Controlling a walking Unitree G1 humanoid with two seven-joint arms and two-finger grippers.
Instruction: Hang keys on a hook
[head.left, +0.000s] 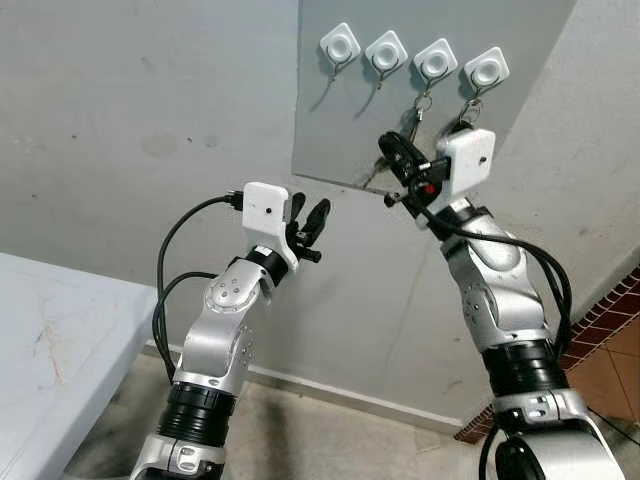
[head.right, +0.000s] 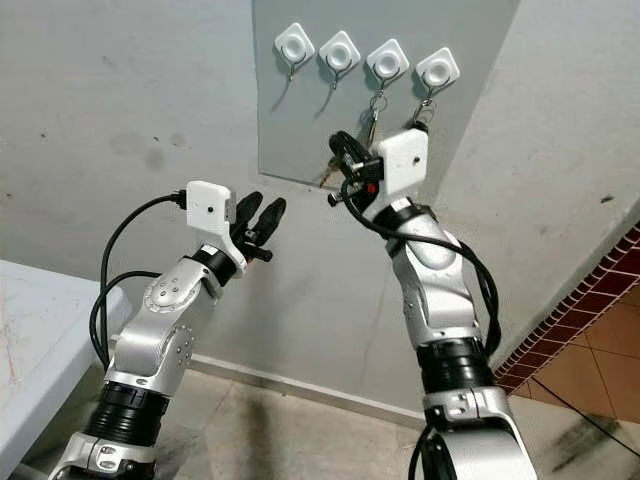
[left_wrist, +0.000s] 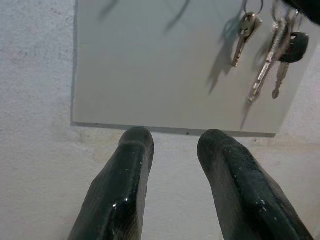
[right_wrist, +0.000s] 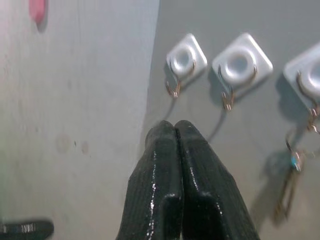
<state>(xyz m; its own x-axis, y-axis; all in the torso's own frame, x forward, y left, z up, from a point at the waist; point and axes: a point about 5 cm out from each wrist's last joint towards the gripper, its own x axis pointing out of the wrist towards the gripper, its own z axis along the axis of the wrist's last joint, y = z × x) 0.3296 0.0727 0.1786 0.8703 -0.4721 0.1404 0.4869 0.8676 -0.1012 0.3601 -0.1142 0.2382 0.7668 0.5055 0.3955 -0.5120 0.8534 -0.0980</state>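
Now a grey board (head.left: 350, 120) is seen fixed on the wall (head.left: 150, 110), and four white hooks are mounted in a row near its top. Counted from the robot's left, the first hook (head.left: 340, 44) and the second hook (head.left: 386, 50) are bare. From the third hook (head.left: 435, 60) two keys are hung, and from the fourth hook (head.left: 486, 69) a bunch of keys (left_wrist: 272, 60) with a dark fob is hung. Both sets lie flat against the board.

The right gripper (right_wrist: 175, 131) is raised high in front of the board, just below the two hooks with keys. Its two black fingers are pressed together, and nothing is seen between them. In its wrist view the tips are pointed toward the two bare hooks.

The left gripper (head.left: 308, 222) is held lower, to the left of the board's bottom corner and apart from it. Its fingers (left_wrist: 125, 185) are spread, and nothing is held between them.

A white table (head.left: 50, 340) is seen at the lower left, and a strip of red brick (head.left: 610, 310) at the lower right.
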